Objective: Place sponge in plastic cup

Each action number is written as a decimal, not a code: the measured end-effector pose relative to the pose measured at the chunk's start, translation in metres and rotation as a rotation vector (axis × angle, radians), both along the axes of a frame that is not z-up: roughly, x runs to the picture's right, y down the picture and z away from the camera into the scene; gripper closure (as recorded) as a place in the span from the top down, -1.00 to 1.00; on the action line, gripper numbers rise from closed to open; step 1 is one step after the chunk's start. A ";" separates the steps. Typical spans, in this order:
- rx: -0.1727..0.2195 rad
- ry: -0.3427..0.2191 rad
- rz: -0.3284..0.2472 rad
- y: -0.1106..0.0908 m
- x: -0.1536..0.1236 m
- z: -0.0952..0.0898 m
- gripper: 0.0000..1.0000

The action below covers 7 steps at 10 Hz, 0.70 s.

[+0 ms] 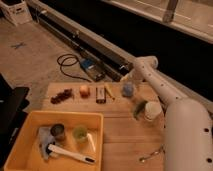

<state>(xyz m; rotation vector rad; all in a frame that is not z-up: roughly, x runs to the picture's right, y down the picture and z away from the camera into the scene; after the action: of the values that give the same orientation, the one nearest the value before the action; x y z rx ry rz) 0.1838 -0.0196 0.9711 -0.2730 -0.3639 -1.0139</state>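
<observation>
The blue sponge (128, 89) is at the back right of the wooden table (120, 135). My gripper (128, 80) hangs from the white arm right above it, wide open; it does not hold the sponge. The pale-green plastic cup (80, 133) stands upright in the yellow bin (20, 125) at the front left, far from the gripper.
In the bin are a dark tin (58, 131), a blue cloth (43, 138) and a white utensil (70, 153). On the table are an orange fruit (84, 90), a dark brown bar (100, 94), dark red pieces (62, 95), a white cup (153, 110) and a spoon (150, 154).
</observation>
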 end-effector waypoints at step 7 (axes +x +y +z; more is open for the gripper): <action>-0.073 -0.073 -0.043 0.013 -0.026 0.028 0.59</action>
<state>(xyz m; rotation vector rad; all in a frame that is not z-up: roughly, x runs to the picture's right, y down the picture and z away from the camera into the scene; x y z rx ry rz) 0.1578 -0.0063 0.9993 -0.3113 -0.4641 -1.0561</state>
